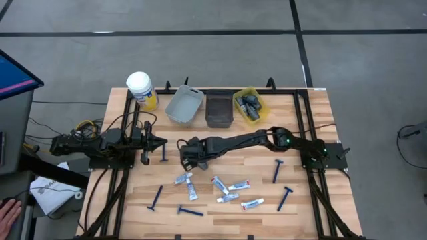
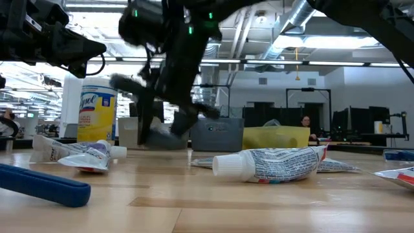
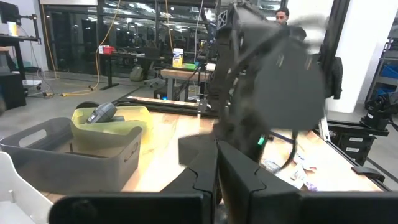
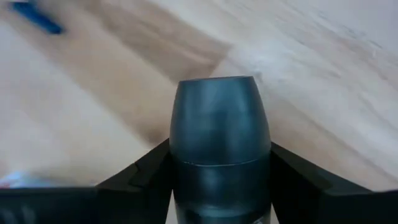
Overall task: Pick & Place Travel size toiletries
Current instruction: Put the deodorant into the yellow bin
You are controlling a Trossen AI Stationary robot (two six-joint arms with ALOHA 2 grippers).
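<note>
Tabletop (image 1: 303, 200): pale wood planks, smooth, faint sheen.
Mini bottle (image 4: 219, 143): dark grey plastic, smooth, satin, held between matt black fingers (image 4: 140, 177) of the right pincer (image 4: 219, 186).
Tubes (image 2: 272, 165): white, soft crinkled plastic with ribbed caps.
Razors (image 2: 42, 184): blue plastic, matt.
Bins (image 1: 185, 105): smooth plastic.
Jar (image 1: 142, 90): glossy yellow label, white plastic lid.

On the light wooden slatted table (image 1: 307, 133), a white-lidded yellow jar (image 1: 142, 89) stands at ten o'clock, and to its right a light grey plastic bin (image 1: 184, 105), a dark grey bin (image 1: 219, 109) and a yellow bin (image 1: 248, 105) holding dark grey oval mini bottles (image 1: 251, 105) line the twelve o'clock edge. Small white squeeze tubes (image 1: 227, 191) cluster at six o'clock, thin blue disposable razors (image 1: 281, 183) lie at four and seven o'clock, and the right gripper (image 1: 186, 157), centre, holds a dark grey oval bottle (image 4: 219, 134) opposite the left gripper (image 1: 159, 141) at nine o'clock.
</note>
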